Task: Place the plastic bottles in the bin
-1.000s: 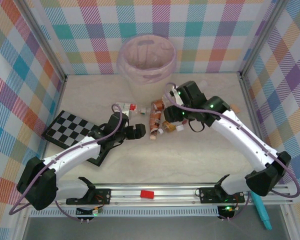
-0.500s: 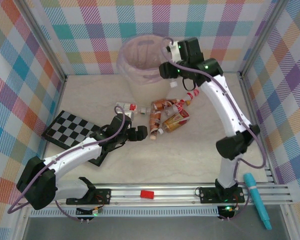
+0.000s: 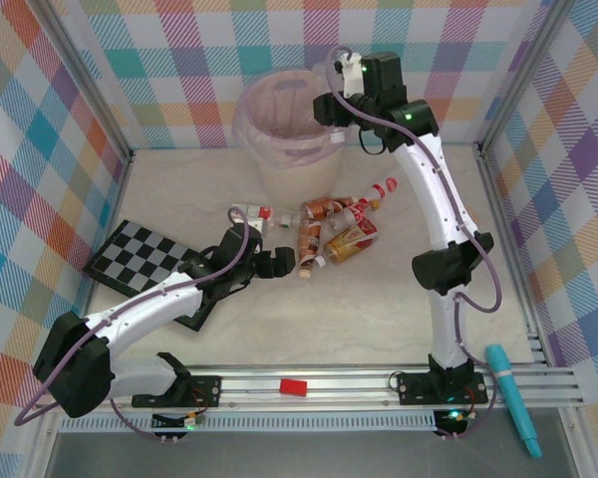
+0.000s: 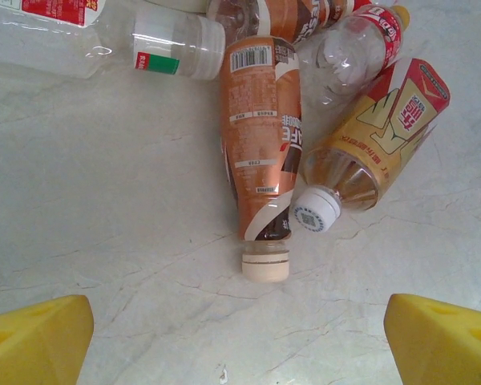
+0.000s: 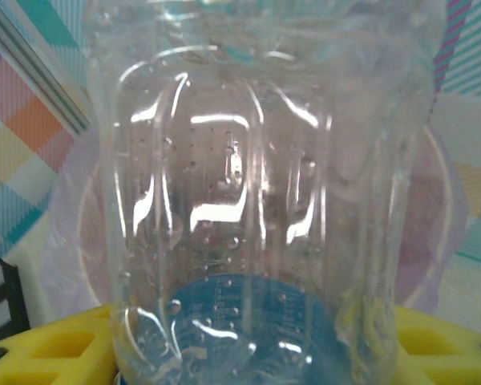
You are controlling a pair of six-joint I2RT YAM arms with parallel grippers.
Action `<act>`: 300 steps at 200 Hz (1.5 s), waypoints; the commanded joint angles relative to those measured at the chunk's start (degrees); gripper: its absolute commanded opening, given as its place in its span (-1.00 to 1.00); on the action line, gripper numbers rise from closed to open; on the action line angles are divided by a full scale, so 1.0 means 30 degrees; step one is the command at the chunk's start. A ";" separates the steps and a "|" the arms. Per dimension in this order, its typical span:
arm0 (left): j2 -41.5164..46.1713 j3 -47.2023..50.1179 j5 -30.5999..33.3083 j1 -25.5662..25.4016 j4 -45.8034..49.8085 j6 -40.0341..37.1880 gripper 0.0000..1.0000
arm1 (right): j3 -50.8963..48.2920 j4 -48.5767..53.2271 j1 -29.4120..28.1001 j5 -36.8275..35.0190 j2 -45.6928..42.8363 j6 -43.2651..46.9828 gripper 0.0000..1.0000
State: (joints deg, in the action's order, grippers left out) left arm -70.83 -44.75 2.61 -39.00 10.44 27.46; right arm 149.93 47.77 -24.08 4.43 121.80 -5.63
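Left pincer gapes low — right pincer clamped, raised.

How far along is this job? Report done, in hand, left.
Done: cannot tell whether any bottle lies in the bin. In hand: right end effector holds a blue-labelled bottle at the bin's rim. Left: the bottles on the table, including the brown-labelled bottle in front of the open left end effector.
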 commanded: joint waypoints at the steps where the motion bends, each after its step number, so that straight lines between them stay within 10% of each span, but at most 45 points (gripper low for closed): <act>1: 0.0025 -0.0495 0.0015 -0.0211 0.0161 0.0092 0.86 | 0.0670 -0.2356 0.0396 0.1556 0.0724 -0.1545 0.02; 155: -0.0503 -0.0953 -0.0109 -0.0320 -0.0139 0.0294 0.87 | 0.0034 -0.8510 0.0858 0.2912 0.4004 -0.4075 0.06; 300: -0.1637 -0.1618 -0.0255 -0.0327 -0.0081 0.0206 0.88 | 0.1042 -0.7333 0.0877 0.3448 0.5199 -0.2953 0.74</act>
State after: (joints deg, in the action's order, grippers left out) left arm -75.20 -47.81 2.44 -39.57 10.35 27.86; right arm 150.50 23.59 -21.76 13.85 136.27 -15.59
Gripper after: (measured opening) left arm 0.938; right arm 0.863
